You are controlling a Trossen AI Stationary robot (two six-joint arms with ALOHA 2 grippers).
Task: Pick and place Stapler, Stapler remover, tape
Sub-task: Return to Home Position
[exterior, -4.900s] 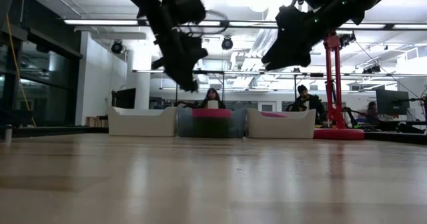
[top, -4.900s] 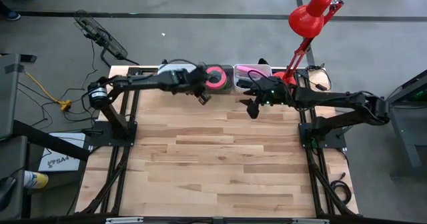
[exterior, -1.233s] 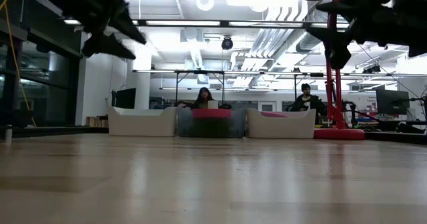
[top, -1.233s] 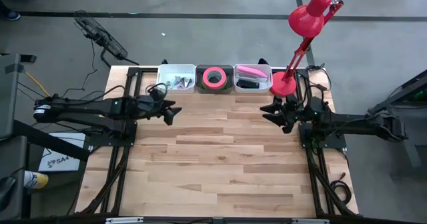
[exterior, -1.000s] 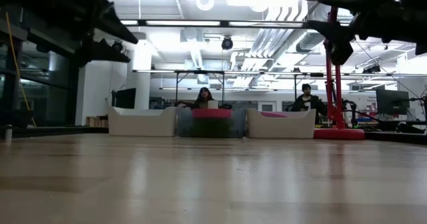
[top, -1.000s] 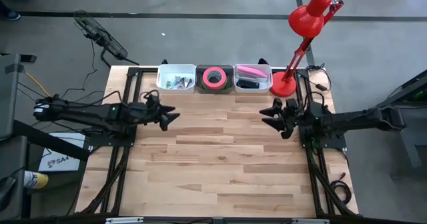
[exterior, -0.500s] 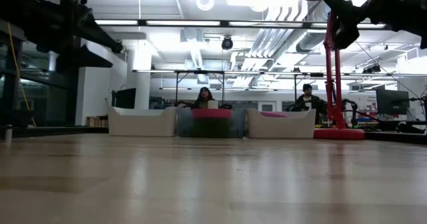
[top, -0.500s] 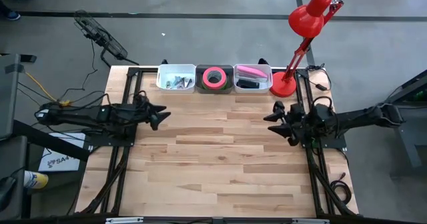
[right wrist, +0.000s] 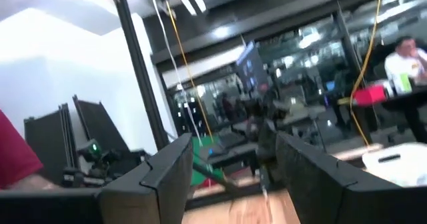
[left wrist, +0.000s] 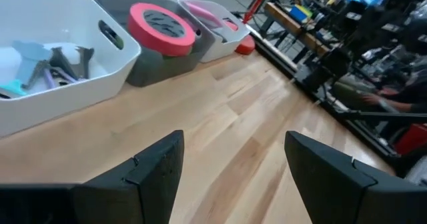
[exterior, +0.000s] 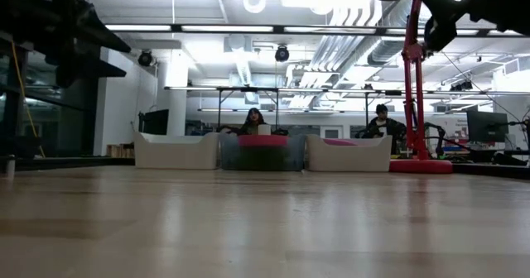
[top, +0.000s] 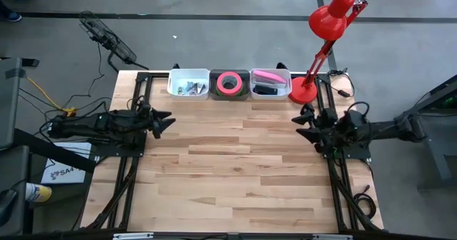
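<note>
Three bins stand in a row at the table's far edge. The left white bin [top: 188,83] holds several stapler removers [left wrist: 50,63]. The dark middle bin [top: 230,91] holds a pink tape roll [top: 230,82] [left wrist: 161,28], lying flat. The right white bin [top: 270,83] holds a pink stapler [top: 268,76] and a dark item. My left gripper [top: 166,121] [left wrist: 233,164] hovers open at the table's left edge, nothing between its fingers. My right gripper [top: 303,126] [right wrist: 230,171] hovers open at the right edge, also with nothing in it.
A red desk lamp [top: 330,22] stands with its base [top: 303,90] at the far right corner, beside the right bin. Bare wooden tabletop [top: 228,168] spreads between the arms and toward the near edge. People sit at desks in the room behind [exterior: 379,122].
Both arms have drawn back from the middle of the table. My left gripper has gone toward the left edge and my right gripper toward the right edge, the left one opening wider and the right one staying part open. The bins and their contents have not moved.
</note>
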